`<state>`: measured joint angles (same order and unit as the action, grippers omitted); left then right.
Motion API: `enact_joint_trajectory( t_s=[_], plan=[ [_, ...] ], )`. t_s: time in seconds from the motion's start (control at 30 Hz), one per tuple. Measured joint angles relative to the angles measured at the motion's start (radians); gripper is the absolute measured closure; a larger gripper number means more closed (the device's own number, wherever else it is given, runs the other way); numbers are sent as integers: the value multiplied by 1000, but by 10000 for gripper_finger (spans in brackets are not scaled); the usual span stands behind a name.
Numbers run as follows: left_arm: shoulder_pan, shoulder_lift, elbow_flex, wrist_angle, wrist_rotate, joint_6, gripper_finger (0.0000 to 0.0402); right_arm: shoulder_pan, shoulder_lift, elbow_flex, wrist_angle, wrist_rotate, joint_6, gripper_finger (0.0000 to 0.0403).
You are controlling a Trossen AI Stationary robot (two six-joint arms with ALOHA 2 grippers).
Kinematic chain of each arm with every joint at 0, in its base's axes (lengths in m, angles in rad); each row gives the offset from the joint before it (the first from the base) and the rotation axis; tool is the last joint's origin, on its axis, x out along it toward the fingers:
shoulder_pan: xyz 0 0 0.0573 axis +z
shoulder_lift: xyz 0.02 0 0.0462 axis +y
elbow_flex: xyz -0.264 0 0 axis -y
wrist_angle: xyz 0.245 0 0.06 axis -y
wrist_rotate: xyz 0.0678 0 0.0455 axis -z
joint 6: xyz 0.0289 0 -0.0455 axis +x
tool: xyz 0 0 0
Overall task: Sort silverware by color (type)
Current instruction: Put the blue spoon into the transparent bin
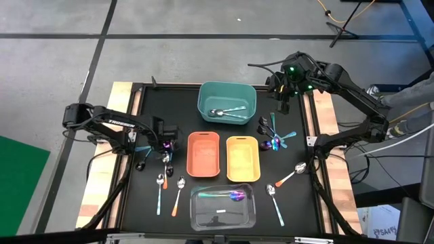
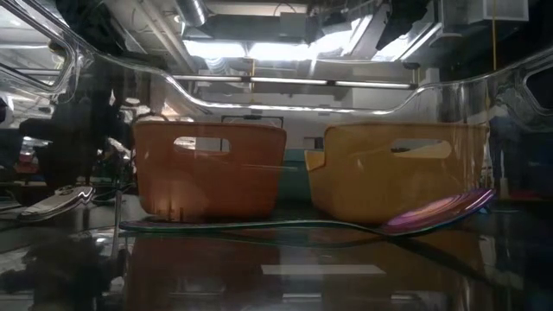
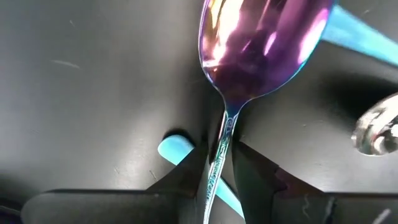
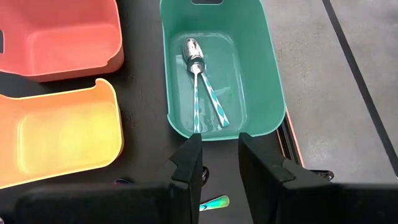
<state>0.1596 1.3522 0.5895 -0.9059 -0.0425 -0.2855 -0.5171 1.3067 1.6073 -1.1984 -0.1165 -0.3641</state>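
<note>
High view: left hand [image 1: 165,144] sits at the worktop's [image 1: 183,102] left side, beside the orange bin [image 1: 203,154], among loose pieces. Right hand [image 1: 283,91] waits by the teal bin's [image 1: 226,101] far right corner. Count: 4 bins, i.e. teal, orange, yellow bin [image 1: 243,159], clear bin [image 1: 223,207]. Teal bin holds 2 teal-handled spoons [image 1: 227,112]; clear bin holds 1 iridescent spoon [image 1: 229,196]; orange and yellow look empty. Loose: approx 4 near the left hand, a mixed cluster [image 1: 274,135] right of the yellow bin (too tangled to count), 2 silver spoons [image 1: 285,184] lower right.

Low view: through the clear bin's wall, the 1 iridescent spoon lies flat; orange and yellow bins behind.

Left wrist view: left hand's fingers [image 3: 186,180] still part open around the stem of an iridescent purple-teal spoon [image 3: 261,50], bowl forward. Grip would be low on a thin stem, so I'd lift straight, keep it level, and release low inside the clear bin w/ its match.

Right wrist view: right hand's fingers [image 4: 186,171] apart, holding nothing, above the teal bin's rim.
</note>
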Motion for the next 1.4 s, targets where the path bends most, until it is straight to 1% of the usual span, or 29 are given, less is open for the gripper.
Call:
enact_joint_trajectory(
  t_s=[0.17, 0.3, 0.53, 0.7, 0.83, 0.93, 1.07, 1.23, 1.4],
  plan=[
    [0, 42, 5, -2, 1, 0, 335, 0, 0, 0, 0, 0, 0, 313],
    [0, 45, 4, -2, 1, 0, 339, 0, 0, 0, 0, 0, 0, 313],
    [-1, 45, 3, -1, 4, -2, 391, 0, 0, 0, 0, 0, 0, 313],
    [-1, 40, 2, 0, 3, -2, 388, 0, 0, 0, 0, 0, 0, 313],
    [0, 25, 26, -5, 0, -2, 395, 0, 0, 0, 0, 0, 0, 313],
    [0, 13, 77, 2, -8, -4, 396, 0, 0, 0, -1, 0, 0, 313],
    [-4, 12, 166, -46, -3, -5, 397, 0, 0, 0, -2, 0, 0, 313],
    [-22, 11, 338, -127, 0, -5, 398, 0, 0, 0, -1, 0, 0, 313],
    [-64, 10, 534, -124, 1, -53, 399, 0, 0, 0, 2, 0, -7, 313]
  ],
)
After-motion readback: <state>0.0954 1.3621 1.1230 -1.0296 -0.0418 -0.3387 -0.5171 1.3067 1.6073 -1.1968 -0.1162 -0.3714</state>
